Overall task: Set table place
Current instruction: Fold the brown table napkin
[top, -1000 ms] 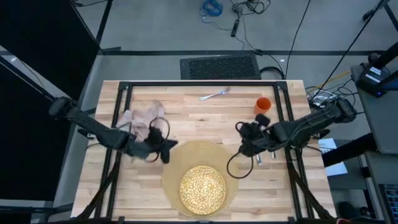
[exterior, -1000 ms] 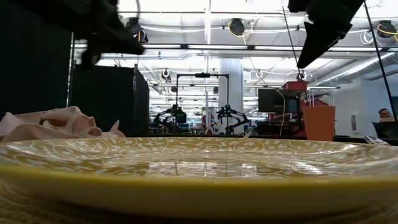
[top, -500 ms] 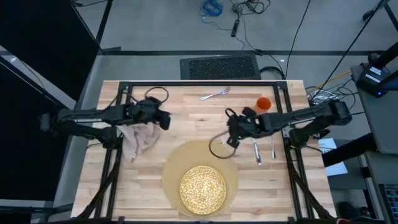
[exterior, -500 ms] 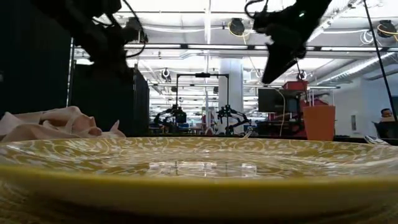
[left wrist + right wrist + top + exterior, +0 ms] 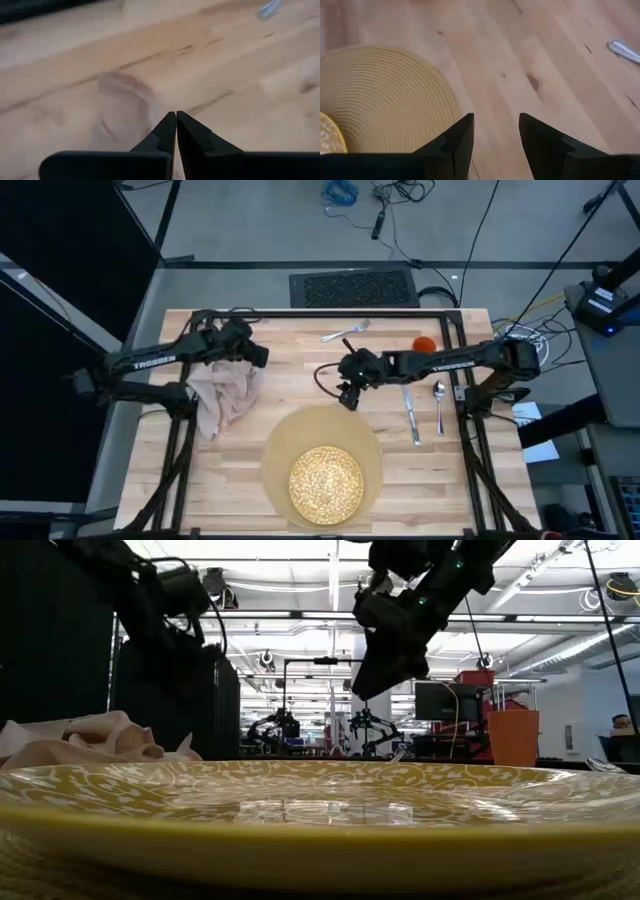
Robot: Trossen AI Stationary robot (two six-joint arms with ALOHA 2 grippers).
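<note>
The round tan placemat (image 5: 322,442) lies at the table's near middle with the yellow speckled plate (image 5: 325,480) on it. The beige napkin (image 5: 222,392) lies crumpled at the left. A fork (image 5: 347,332) lies near the far edge, with the orange cup (image 5: 424,345) to its right. Knife (image 5: 410,415) and spoon (image 5: 438,402) lie right of the placemat. My left gripper (image 5: 255,355) hovers shut by the napkin's far right side, over bare wood (image 5: 176,125). My right gripper (image 5: 347,392) is open above the table's middle, just beyond the placemat (image 5: 385,100).
A black metal frame (image 5: 320,312) rings the wooden table (image 5: 300,370). Bare wood lies between the napkin and the placemat and between the fork and the placemat. In the low view the cup (image 5: 512,737) stands at the right, behind the plate's rim (image 5: 320,800).
My left gripper has gone from beside the placemat's left edge toward the far edge, ending at the napkin's far right side. My right gripper has moved from over the knife and spoon toward the table's left and somewhat farther, to the middle of the table.
</note>
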